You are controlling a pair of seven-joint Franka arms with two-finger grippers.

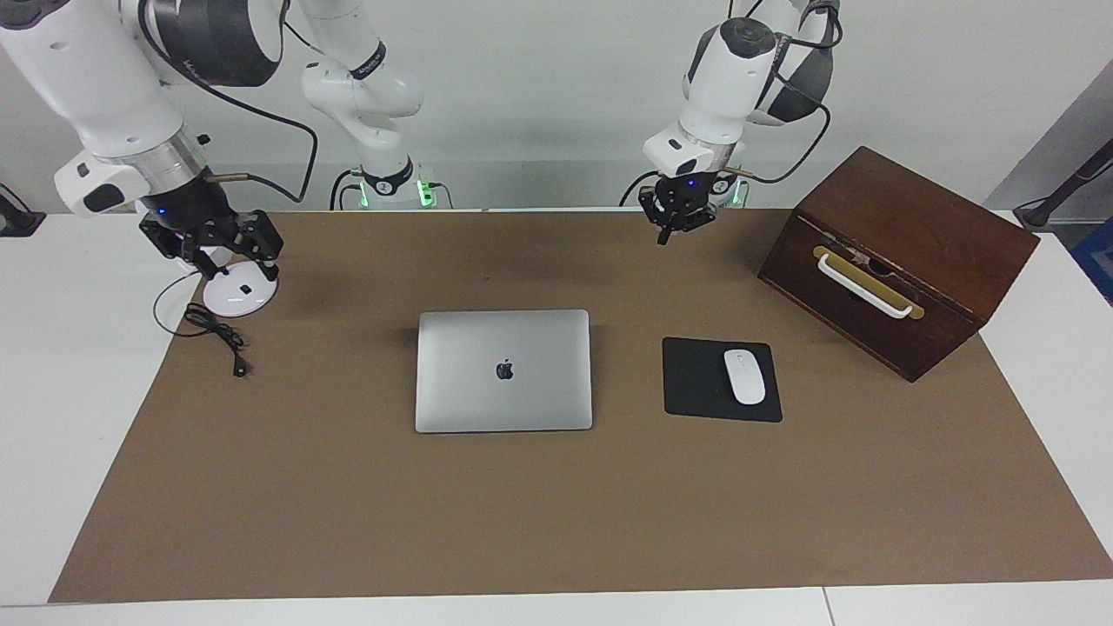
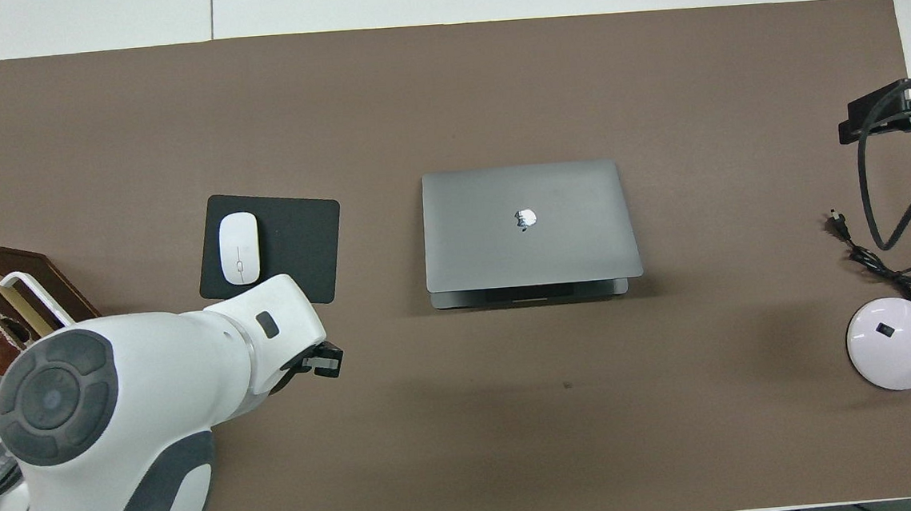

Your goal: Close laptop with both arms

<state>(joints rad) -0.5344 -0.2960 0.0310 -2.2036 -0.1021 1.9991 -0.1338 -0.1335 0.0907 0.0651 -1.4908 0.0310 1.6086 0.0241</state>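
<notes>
The right gripper (image 1: 216, 252) hangs with its jaws spread wide and empty over the lamp base (image 1: 236, 296), at ten o'clock from the laptop (image 1: 504, 371) in the facing view. The left gripper (image 1: 674, 219) hangs at one o'clock; whether it is open I cannot tell. The laptop lies mid-mat, lid already down. It looks thin, stiff and smooth, with a delicate screen and hinge. Flat pressure near the lid's free edge would likely suit it better than pinching.
</notes>
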